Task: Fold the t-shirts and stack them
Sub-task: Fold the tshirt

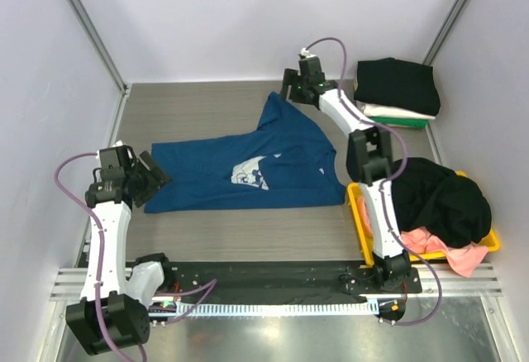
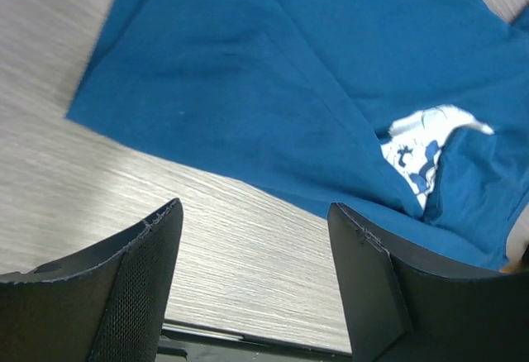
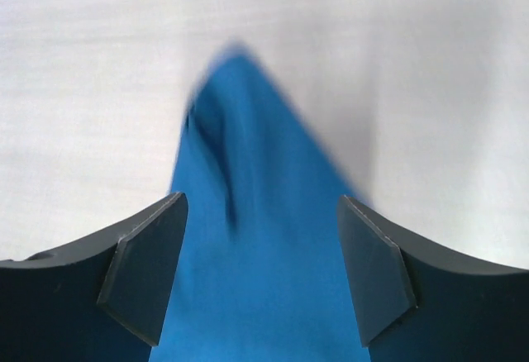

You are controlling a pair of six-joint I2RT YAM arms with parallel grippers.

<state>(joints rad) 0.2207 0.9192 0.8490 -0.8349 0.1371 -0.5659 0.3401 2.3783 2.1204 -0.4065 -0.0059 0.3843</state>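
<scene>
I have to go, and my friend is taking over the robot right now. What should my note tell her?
Left gripper: open, holding nothing, by the blue t-shirt's left edge.
Right gripper: open, over its far corner.
Done: folded stack at the far right, black on top.
To do: the blue t-shirt lies only partly folded; a black shirt and a pink shirt wait in the yellow bin.

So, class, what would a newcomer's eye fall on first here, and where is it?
The dark blue t-shirt, spread across the middle of the table, with the left gripper open at its left end and the right gripper open over its far corner. Then the black and pink heap in the yellow bin on the right, and the folded stack behind it.
</scene>
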